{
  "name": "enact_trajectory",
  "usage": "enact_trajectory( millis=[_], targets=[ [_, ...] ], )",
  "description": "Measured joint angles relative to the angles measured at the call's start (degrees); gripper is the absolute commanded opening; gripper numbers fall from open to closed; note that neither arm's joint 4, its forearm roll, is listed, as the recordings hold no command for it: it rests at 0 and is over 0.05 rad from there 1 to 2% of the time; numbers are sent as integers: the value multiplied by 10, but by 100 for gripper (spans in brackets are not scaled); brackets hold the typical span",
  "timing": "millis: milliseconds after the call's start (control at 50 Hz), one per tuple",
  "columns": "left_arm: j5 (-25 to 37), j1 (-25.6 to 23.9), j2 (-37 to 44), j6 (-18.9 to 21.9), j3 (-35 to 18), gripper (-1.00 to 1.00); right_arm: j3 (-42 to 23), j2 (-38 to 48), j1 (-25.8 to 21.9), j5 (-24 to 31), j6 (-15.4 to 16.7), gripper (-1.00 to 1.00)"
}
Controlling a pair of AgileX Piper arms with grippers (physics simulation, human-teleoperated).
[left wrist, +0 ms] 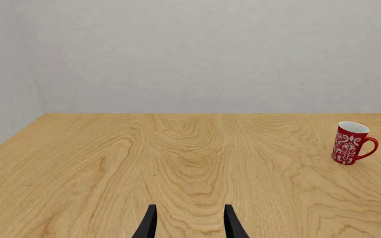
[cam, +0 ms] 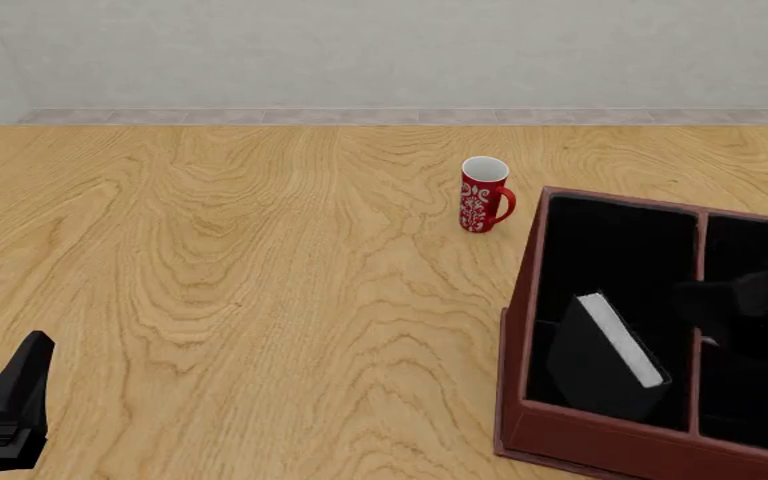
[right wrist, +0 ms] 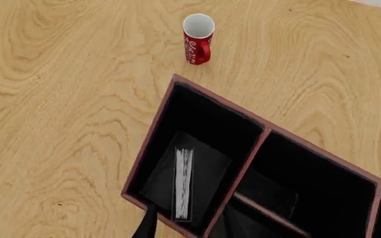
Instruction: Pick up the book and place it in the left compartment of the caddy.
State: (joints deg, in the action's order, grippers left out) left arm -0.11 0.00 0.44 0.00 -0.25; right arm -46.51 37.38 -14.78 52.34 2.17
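Note:
The black book (cam: 595, 368) with its white page edge up leans tilted inside the left compartment (cam: 618, 245) of the reddish-brown caddy (cam: 518, 330). In the right wrist view the book (right wrist: 184, 184) lies in that compartment (right wrist: 204, 119) of the caddy (right wrist: 152, 134), below and apart from my right gripper (right wrist: 189, 229), whose jaws stand open with nothing held. From the front, the right gripper (cam: 747, 300) is a dark shape over the caddy's middle. My left gripper (left wrist: 190, 224) is open above bare table, at the near left (cam: 11, 400).
A red mug with white pattern (cam: 483, 195) stands just beyond the caddy's far left corner, also seen as the mug (right wrist: 198, 38) and the mug (left wrist: 350, 144). Smaller divided sections (cam: 755, 250) lie right of the long compartment.

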Motion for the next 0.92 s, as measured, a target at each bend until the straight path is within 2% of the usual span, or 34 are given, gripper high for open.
enact_trajectory(
  millis=[340,920],
  targets=[
    [0,0,0,0,0,100,-59,-56,-4,56,-10,100],
    [0,0,0,0,0,100,-94,-155,-37,90,-68,100]
  ],
)
